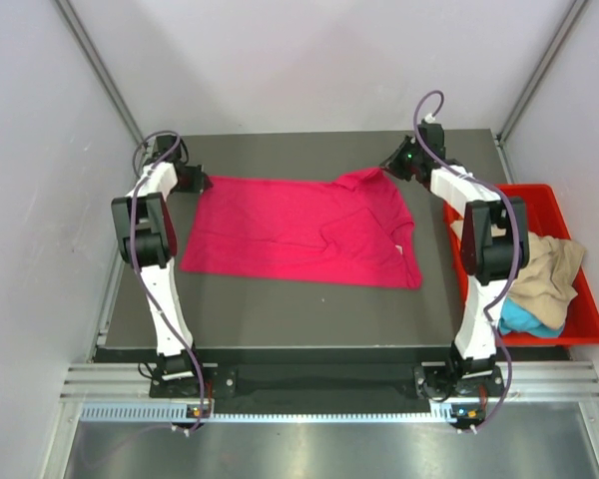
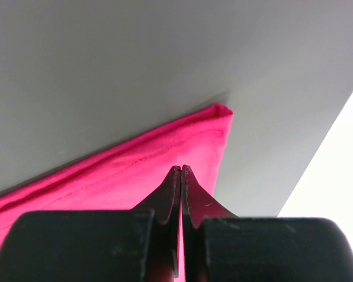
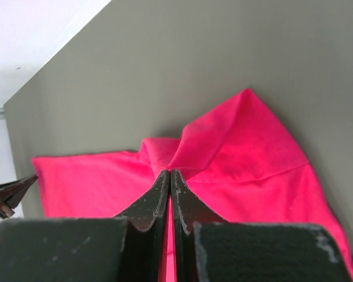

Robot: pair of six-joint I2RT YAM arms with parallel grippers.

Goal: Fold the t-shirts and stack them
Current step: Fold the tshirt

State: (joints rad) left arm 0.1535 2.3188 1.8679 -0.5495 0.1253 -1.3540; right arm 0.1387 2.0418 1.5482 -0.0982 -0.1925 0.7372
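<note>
The magenta-pink t-shirt (image 1: 299, 232) lies spread across the dark table (image 1: 280, 311). My left gripper (image 1: 198, 181) is at the shirt's far left corner. In the left wrist view its jaws (image 2: 181, 168) are pressed together with pink cloth (image 2: 123, 176) between them. My right gripper (image 1: 392, 168) is at the far right part of the shirt, where the cloth is bunched and raised. In the right wrist view it (image 3: 169, 172) is shut on a fold of the shirt (image 3: 253, 153). A tan-beige t-shirt (image 1: 551, 261) and a turquoise-blue t-shirt (image 1: 527, 317) lie in the bin. No orange shirt shows clearly.
A red plastic bin (image 1: 547, 192) stands off the table's right edge, beside the right arm. The table's far edge and the white back wall are close behind both grippers. The left gripper's fingertips (image 3: 6, 194) show at the left edge of the right wrist view.
</note>
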